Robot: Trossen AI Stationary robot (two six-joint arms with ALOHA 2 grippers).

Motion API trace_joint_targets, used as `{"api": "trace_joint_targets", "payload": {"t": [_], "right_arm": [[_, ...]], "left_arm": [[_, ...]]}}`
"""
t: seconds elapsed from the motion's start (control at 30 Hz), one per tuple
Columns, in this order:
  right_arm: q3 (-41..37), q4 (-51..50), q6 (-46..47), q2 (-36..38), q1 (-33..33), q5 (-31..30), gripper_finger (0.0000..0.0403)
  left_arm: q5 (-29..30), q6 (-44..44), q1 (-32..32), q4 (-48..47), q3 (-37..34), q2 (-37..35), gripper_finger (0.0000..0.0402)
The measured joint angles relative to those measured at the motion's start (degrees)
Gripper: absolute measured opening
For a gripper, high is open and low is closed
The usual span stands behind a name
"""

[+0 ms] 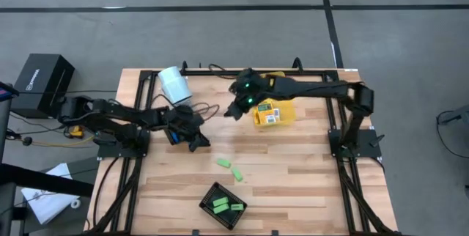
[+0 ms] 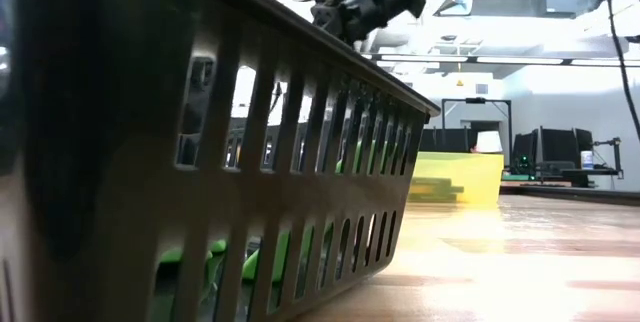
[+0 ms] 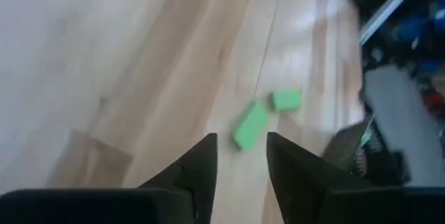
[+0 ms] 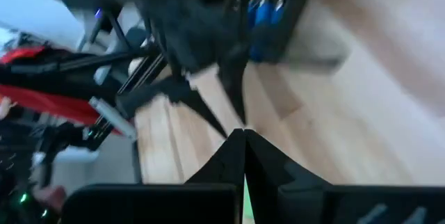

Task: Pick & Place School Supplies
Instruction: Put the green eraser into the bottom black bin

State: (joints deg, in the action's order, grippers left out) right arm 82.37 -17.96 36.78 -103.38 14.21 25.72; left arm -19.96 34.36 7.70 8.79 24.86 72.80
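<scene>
Tabletop: left end effector (empty), parted.

- The high view looks down at an angle on the whole table.
- The low view sits right beside the black tray – seen from the side, at table level.

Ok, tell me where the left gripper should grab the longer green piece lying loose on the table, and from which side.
Grip the longer green piece across its narrow width, at mid-length, coming straight down from above. It lies flat on the wooden table, so only its long side edges offer grip. The left gripper is open and empty just short of it. Its smaller neighbour sits close by one end, so stay central.
</scene>
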Motion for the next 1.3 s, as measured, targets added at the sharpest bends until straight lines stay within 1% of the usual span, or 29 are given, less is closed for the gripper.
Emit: {"api": "trace_joint_targets", "payload": {"t": [0.13, 0.27, 0.37, 0.43, 0.53, 0.6, 0.77, 1.0, 1.07, 1.13, 1.2, 1.3], "right_arm": [[0.0, -3.38, -1.42, 2.62, 0.58, -3.32, 0.0], [-0.02, -4.91, -1.45, 2.93, -0.31, -4.07, 0.0], [-0.02, -5.66, -1.47, 2.85, -1.62, -4.45, 0.0], [-0.02, -6.25, -1.69, 2.85, -2.33, -4.62, 0.0], [-0.02, -6.43, -1.45, 2.83, -2.61, -4.77, 0.0], [-0.02, -6.53, -1.41, 2.83, -2.57, -4.74, 0.0], [-0.02, -6.41, -1.23, 3.21, -2.37, -4.72, 0.0], [-0.02, -5.03, -1.23, 3.26, -1.1, -3.92, 0.0], [-0.02, -5.21, -1.25, 3.53, -0.71, -3.2, 0.0], [-0.03, -5.02, -1.56, 3.93, -0.47, -2.9, 0.0], [-0.03, -5.65, -2.33, 4.65, -0.46, -2.58, 0.0], [0.09, -5.15, -3.67, 5.4, 0.02, -1.73, 0.0]], "left_arm": [[-0.03, -1.1, -3.33, 0.74, 0.0, 4.64, 0.0077], [0.02, -2.93, -5.5, 5.12, 0.24, 8.71, 0.0031], [0.07, -2.46, -5.85, 8.57, -0.13, 11.05, 0.0006], [0.11, -2.16, -5.83, 12.05, 0.07, 11.96, 0.0004], [-0.07, -2.11, -5.81, 12.11, 0.38, 13.21, 0.001], [-1.27, -1.93, -5.81, 11.57, 0.54, 12.88, 0.0015], [-1.46, -1.74, -5.73, 12.31, 2.27, 9.22, 0.0021], [-1.55, -1.57, -4.41, 11.98, 2.36, 4.41, 0.0023], [-3.95, 0.74, -4.75, 11.9, 2.43, 3.39, 0.0026], [-7.45, 3.0, -5.81, 9.04, 2.43, 2.0, 0.0028], [-9.24, 4.46, -7.05, 3.25, 2.37, 0.19, 0.0028], [-8.91, 4.55, -8.64, -5.21, 2.36, -3.11, 0.0017]]}}
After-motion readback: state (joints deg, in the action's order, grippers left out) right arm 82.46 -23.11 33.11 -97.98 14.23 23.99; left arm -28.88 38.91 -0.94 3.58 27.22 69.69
